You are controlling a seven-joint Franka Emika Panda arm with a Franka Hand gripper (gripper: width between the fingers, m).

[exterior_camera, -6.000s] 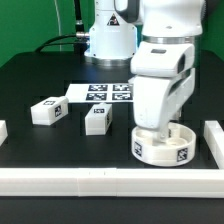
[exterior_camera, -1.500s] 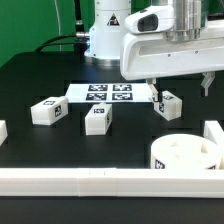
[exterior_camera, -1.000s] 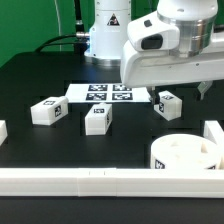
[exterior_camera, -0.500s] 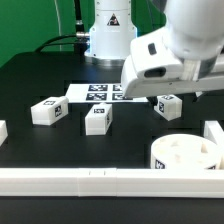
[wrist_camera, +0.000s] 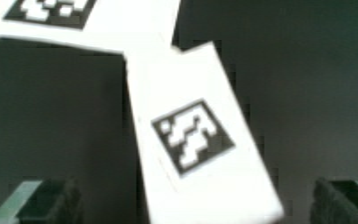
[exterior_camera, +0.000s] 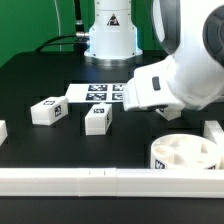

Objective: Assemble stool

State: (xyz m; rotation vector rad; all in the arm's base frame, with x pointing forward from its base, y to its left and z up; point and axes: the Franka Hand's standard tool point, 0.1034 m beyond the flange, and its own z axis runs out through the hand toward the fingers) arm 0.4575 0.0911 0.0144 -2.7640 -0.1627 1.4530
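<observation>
Black table (exterior_camera: 28, 88) bears the seat (exterior_camera: 184, 152); green wall (exterior_camera: 25, 20) behind.

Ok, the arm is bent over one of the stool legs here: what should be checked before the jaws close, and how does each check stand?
1. Are the jaws open: ok. The fingertips stand wide apart in the wrist view.
2. Is the target between them: ok. The white blocky plastic leg with a square tag lies in the gap, touching neither.
3. Are the jaws low enough to grip: cannot tell. The arm hides most of that leg in the exterior view.
4. Are neighbours out of the way: ok. The two other white legs lie apart toward the exterior view's left.
5. Is the round white plastic disc seat free, sockets up: ok.
</observation>
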